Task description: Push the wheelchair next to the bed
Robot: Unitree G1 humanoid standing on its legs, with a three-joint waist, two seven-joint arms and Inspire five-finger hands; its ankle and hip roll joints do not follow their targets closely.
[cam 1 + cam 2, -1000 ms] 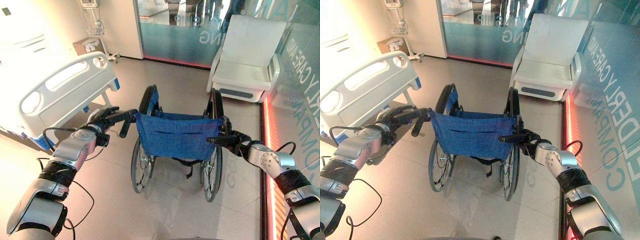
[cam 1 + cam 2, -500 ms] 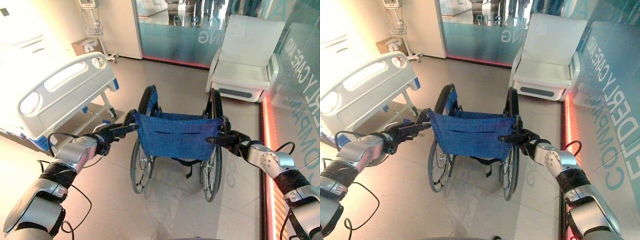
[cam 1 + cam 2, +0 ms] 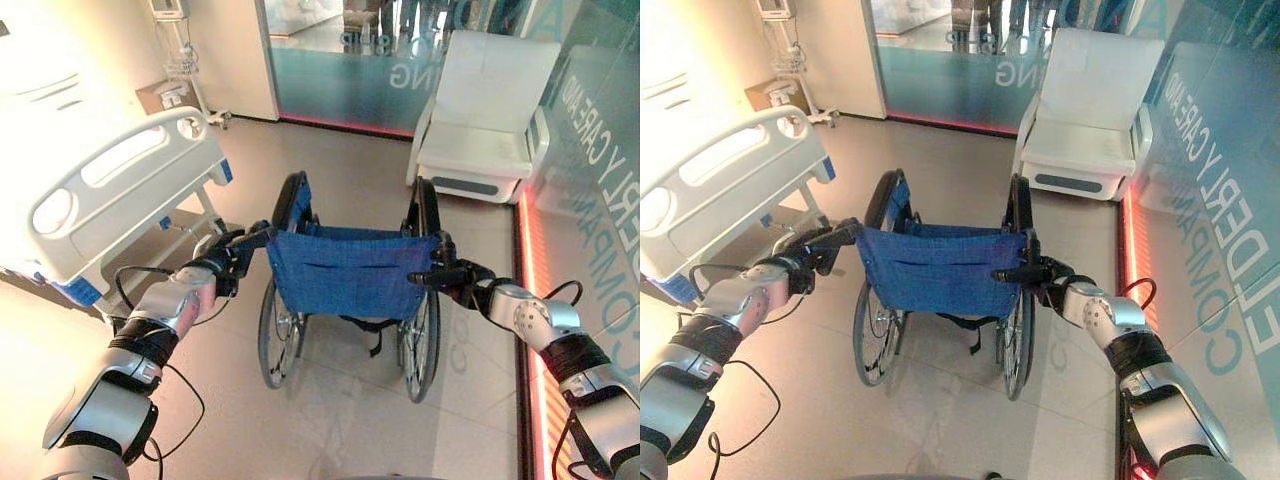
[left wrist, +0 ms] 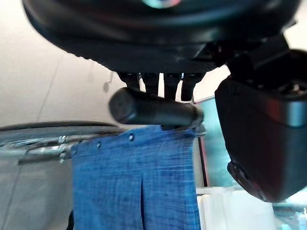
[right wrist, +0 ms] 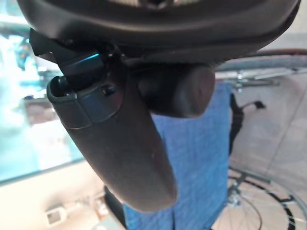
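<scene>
On the tiled floor, well clear of its walls, the wheelchair (image 3: 348, 285) is seen from behind, its blue sling back facing the robot. To the left stands the bed (image 3: 95, 205), its white footboard rail near the chair's left wheel but apart from it. The left hand (image 3: 222, 265) is open at the left push handle (image 4: 153, 109) — the grip is seen lying under its fingers in the left wrist view. The right hand (image 3: 455, 276) is open at the right push handle (image 5: 178, 91). A rolling frame of this kind is judged fairly heavy yet free-running — the cloth back is soft, so the stiff handles are the proper hold. A white armchair (image 3: 485, 120) stands beyond.
</scene>
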